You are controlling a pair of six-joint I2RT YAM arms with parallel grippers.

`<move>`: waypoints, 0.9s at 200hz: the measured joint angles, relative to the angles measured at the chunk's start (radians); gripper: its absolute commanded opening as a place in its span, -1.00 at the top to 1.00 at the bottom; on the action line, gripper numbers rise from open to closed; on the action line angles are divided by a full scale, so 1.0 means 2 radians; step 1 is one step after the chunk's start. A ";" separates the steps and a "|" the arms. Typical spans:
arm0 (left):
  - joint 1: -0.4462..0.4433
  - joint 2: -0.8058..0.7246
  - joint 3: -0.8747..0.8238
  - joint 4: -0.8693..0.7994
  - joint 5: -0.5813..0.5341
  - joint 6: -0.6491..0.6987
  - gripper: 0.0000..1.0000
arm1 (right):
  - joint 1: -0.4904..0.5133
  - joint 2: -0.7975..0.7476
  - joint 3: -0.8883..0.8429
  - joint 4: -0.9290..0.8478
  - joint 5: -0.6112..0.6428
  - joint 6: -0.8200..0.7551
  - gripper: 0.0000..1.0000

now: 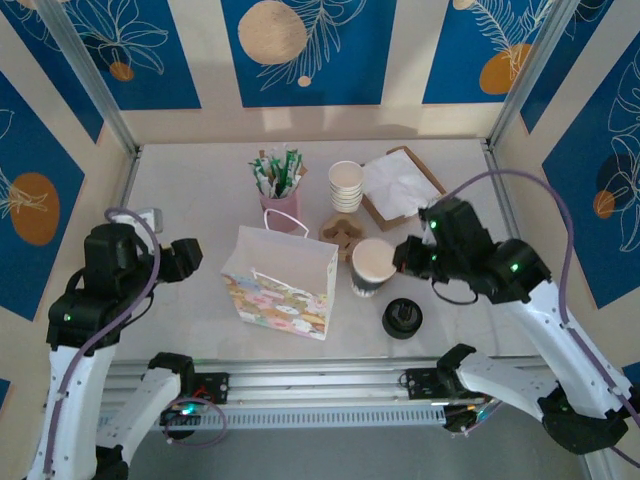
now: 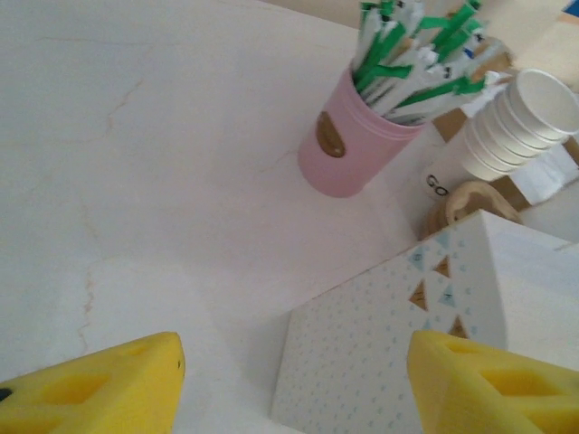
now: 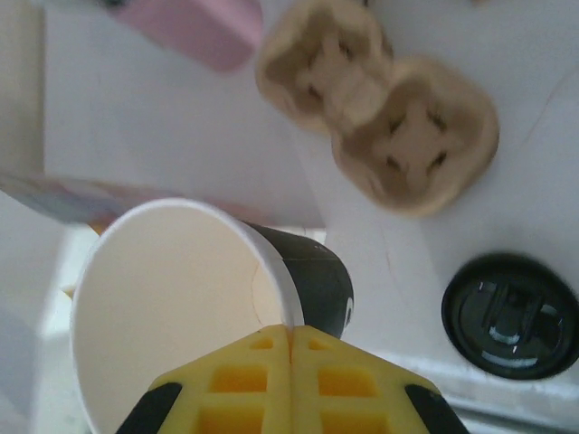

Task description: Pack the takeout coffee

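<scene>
The takeout coffee cup [image 1: 372,262] is a cream paper cup with a black sleeve, and its mouth is open with no lid on it. My right gripper [image 1: 405,258] is shut on its rim; in the right wrist view the yellow fingers [image 3: 291,330] pinch the cup wall [image 3: 172,298]. The cup hangs tilted just right of the patterned paper bag [image 1: 280,285]. A round black lid [image 1: 402,318] [image 3: 509,315] lies on the table near the cup. My left gripper [image 1: 190,258] [image 2: 294,362] is open, left of the bag [image 2: 380,362], holding nothing.
Behind the bag stand a pink holder of green-and-white sticks [image 1: 280,195] [image 2: 348,145], a stack of lidless cream cups [image 1: 346,186] [image 2: 516,122], a brown pulp cup carrier [image 1: 343,232] [image 3: 380,108] and a napkin tray [image 1: 400,185]. Metal rails frame the table.
</scene>
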 measured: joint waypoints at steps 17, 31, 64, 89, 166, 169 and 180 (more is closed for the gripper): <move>0.000 -0.015 -0.008 -0.004 -0.023 -0.013 -0.32 | 0.029 -0.022 -0.053 0.013 -0.003 0.017 1.00; 0.000 -0.030 -0.019 -0.005 -0.039 -0.022 -0.31 | 0.049 -0.035 -0.089 0.027 -0.003 0.027 1.00; 0.000 -0.044 -0.044 -0.005 -0.047 -0.047 -0.25 | 0.083 -0.039 -0.156 0.080 -0.003 0.050 1.00; 0.000 -0.045 -0.061 -0.005 -0.051 -0.068 -0.26 | 0.099 -0.038 -0.193 0.134 -0.001 0.063 1.00; 0.000 -0.054 -0.092 -0.005 -0.074 -0.088 -0.36 | 0.104 0.009 -0.238 0.276 0.004 0.073 1.00; 0.000 -0.054 -0.092 -0.005 -0.075 -0.089 -0.36 | 0.104 0.012 -0.238 0.280 0.004 0.073 1.00; 0.000 -0.054 -0.092 -0.005 -0.081 -0.091 -0.37 | 0.104 0.026 -0.238 0.292 0.004 0.073 1.00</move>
